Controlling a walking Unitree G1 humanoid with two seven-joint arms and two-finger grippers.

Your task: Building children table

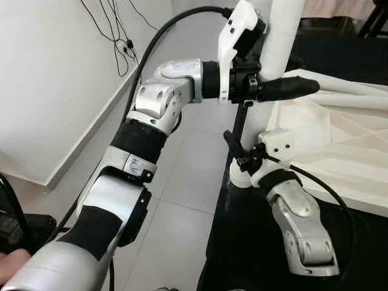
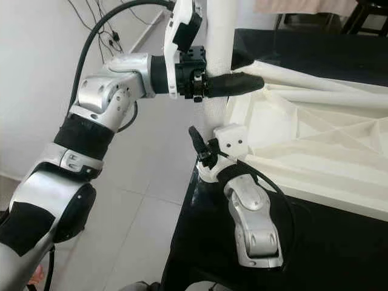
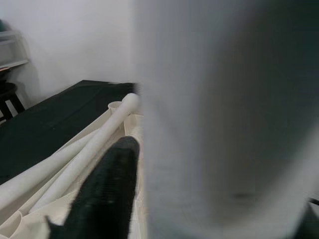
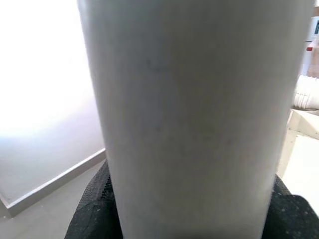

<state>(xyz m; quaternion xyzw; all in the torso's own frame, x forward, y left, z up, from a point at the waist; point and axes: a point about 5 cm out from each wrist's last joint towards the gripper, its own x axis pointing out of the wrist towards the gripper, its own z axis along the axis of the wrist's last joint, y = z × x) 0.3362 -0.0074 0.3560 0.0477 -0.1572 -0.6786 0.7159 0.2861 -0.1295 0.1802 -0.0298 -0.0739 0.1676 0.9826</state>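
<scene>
While both my grippers clasp the upright leg point(image 1: 280, 36), I keep it plumb. My left gripper point(image 1: 285, 88) steadies high, my right gripper point(image 1: 239, 159) twists low into the tabletop point(image 1: 339, 145).

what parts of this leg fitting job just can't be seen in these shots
- Upright table leg: its top is cut off by the upper edge in both eye views.
- Socket where that leg meets the upturned tabletop: hidden in the eye views behind the right gripper, so seating cannot be judged.
- Left gripper: one finger shows; the other is behind the leg.
- Left wrist view: the leg is a close blur, no surface detail.
- Right wrist view: the leg hides what lies behind it.
</scene>
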